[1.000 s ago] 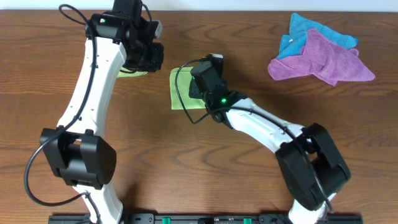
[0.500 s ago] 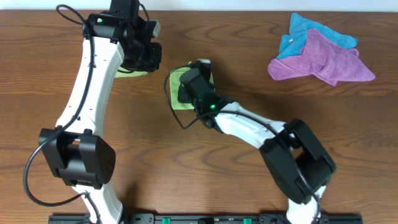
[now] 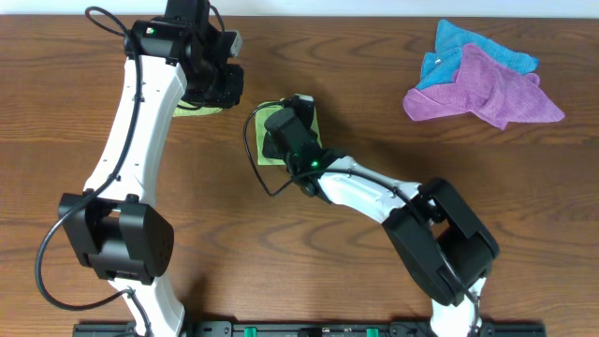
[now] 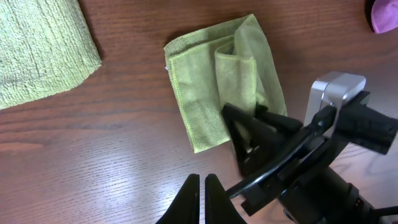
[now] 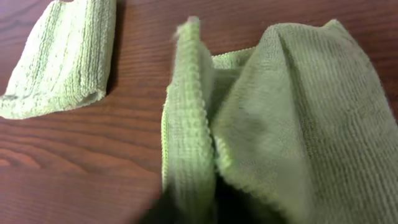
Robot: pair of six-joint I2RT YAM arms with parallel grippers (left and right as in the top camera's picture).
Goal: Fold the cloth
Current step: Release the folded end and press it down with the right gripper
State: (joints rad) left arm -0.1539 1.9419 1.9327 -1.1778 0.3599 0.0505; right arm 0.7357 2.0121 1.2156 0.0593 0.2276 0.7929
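The cloth (image 3: 269, 157) is a light yellow-green towel lying partly folded at the table's middle. It also shows in the left wrist view (image 4: 211, 68) and fills the right wrist view (image 5: 298, 106). My right gripper (image 3: 279, 131) sits low over it and is starting to open on a raised fold of the cloth. Its fingers (image 5: 211, 208) are mostly hidden under the fabric. It also shows in the left wrist view (image 4: 245, 140). My left gripper (image 3: 220, 84) is shut and empty (image 4: 202, 186), hovering up and to the left of the cloth.
Another green cloth (image 3: 192, 109), folded small, lies under the left arm; it also shows in the left wrist view (image 4: 37, 50) and the right wrist view (image 5: 62, 56). A purple cloth (image 3: 491, 89) and a blue cloth (image 3: 459, 47) lie crumpled at the back right.
My right gripper has moved left across the cloth, carrying a fold of it over the rest. The left arm has hardly moved.
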